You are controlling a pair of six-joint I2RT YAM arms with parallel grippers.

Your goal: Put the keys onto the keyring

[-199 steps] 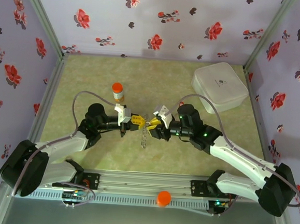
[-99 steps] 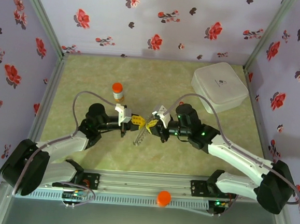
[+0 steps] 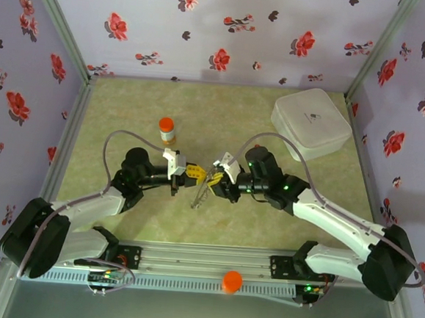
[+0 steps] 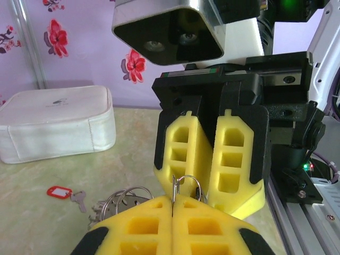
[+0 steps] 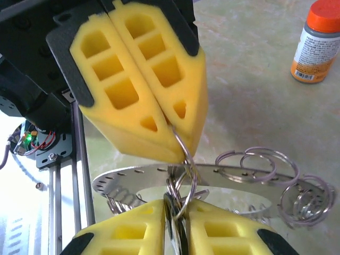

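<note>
small ring (image 5: 190,166) pinched in left pincer (image 5: 178,146), keyring (image 5: 127,178) partly hidden behind

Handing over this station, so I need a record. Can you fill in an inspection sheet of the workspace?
Surface: green marbled mat.
Job's things: keyring between left tool and right tool; red-tagged key lying on mat, apart.
Clutter: orange-capped bottle, white case, orange round part on front rail.
Grippers: left tool shut on split ring; right tool closing on thin metal piece.
Cables: grey cables loop over both arms.
Surroundings: floral walls.
</note>
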